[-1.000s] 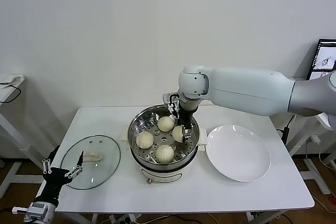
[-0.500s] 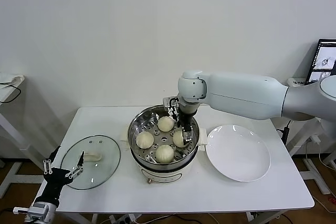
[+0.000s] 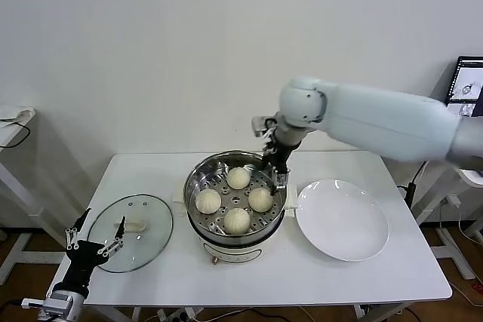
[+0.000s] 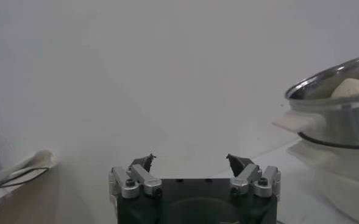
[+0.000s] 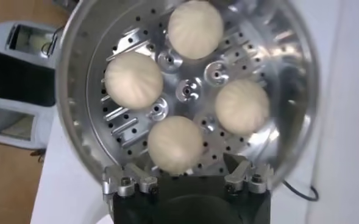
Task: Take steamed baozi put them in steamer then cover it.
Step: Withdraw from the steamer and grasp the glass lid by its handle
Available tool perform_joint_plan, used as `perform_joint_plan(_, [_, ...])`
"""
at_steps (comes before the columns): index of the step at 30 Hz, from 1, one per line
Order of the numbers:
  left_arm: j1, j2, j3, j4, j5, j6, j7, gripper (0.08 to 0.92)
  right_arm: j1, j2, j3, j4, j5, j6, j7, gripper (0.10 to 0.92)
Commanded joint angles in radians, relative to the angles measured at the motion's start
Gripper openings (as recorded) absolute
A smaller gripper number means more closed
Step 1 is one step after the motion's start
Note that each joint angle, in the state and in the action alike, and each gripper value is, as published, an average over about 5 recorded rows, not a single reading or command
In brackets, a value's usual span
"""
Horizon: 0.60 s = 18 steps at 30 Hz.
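At mid-bench, the steamer (image 3: 235, 201) holds all four baozi (image 3: 238, 178) on its tray, so by my reading the loading is done. Above the pot's right rim hangs the right claw (image 3: 276, 172), spread and holding nothing. Only covering is left: the cover (image 3: 130, 231) lies flat near the bench's left edge, well apart from the pot. Off the front-left corner, just beside the cover, waits the left claw (image 3: 94, 240), spread and empty. Near the right edge sits a bare plate (image 3: 342, 219).
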Motion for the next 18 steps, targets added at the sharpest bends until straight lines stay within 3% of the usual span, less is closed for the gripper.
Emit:
perform_joint_plan(1, [0.004, 0.002, 0.010, -0.031, 0.006, 0.004, -0.005, 0.823, -0.235, -0.310, 0.445, 0.085, 0.021, 0.032, 0.043, 0.823])
perform_joint_plan(11, [-0.004, 0.025, 0.046, -0.091, -0.045, 0.050, 0.001, 0.823, -0.948, -0.514, 1.135, 0.204, 0.211, 0.311, 0.640, 0.823])
perform_joint_plan(18, [-0.044, 0.022, 0.063, -0.074, -0.051, 0.040, -0.005, 0.823, -1.525, -0.414, 1.646, 0.343, 0.313, 0.524, 1.011, 0.823])
